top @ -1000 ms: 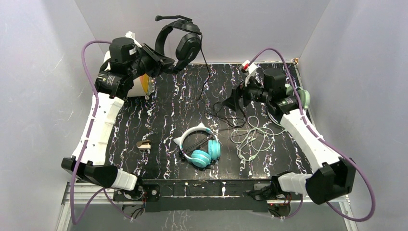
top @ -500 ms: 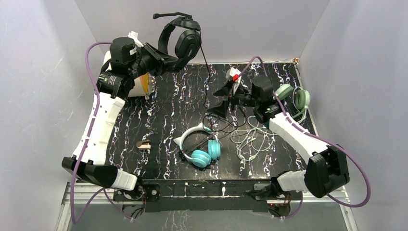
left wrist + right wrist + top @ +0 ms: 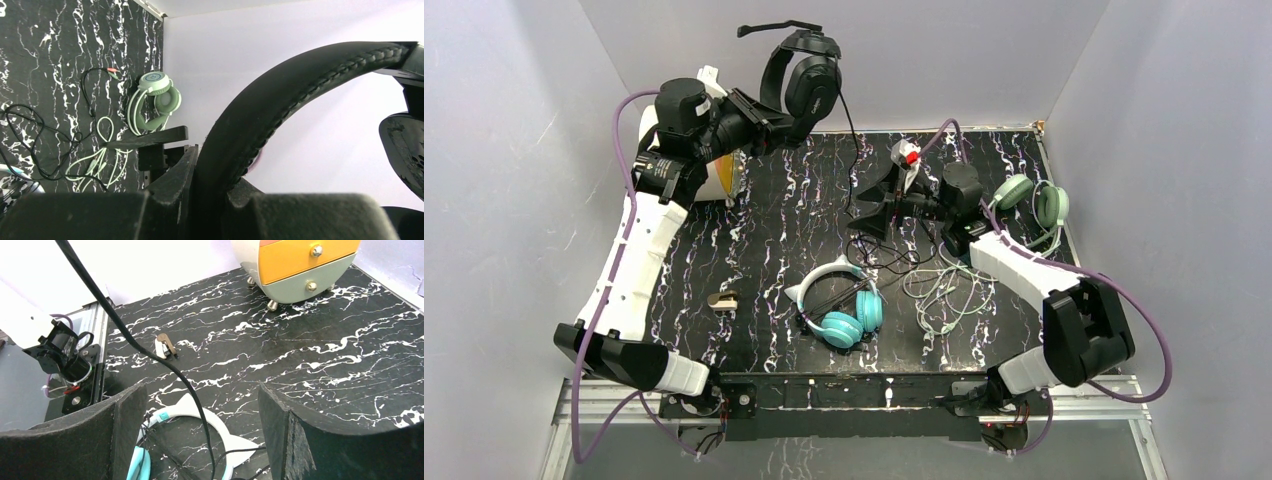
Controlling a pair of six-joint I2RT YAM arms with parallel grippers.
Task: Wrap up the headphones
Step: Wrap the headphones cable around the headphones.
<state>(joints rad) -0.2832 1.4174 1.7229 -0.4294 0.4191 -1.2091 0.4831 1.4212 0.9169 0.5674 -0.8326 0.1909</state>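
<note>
My left gripper [image 3: 759, 122] is shut on the headband [image 3: 280, 100] of the black headphones [image 3: 802, 75], holding them high at the back. Their black cable [image 3: 854, 150] hangs down to a loose tangle on the table. My right gripper [image 3: 874, 215] is open, and that cable [image 3: 150, 357] runs between its two fingers without being pinched. The teal headphones [image 3: 844, 305] with a white cat-ear band [image 3: 200, 415] lie at the table's middle front, just below the right gripper. At the right back lie the sage-green headphones [image 3: 1034, 200], with their light cable [image 3: 949, 290] spread in loops.
A small cabinet with an orange drawer [image 3: 295, 265] stands at the back left, behind my left arm. A small brown clip [image 3: 722, 299] lies on the marbled table left of the teal headset. White walls close in the back and both sides.
My right arm has swung left, away from the green headset, until its open fingers straddle the hanging black cable. My left arm has lifted the black headset slightly.
</note>
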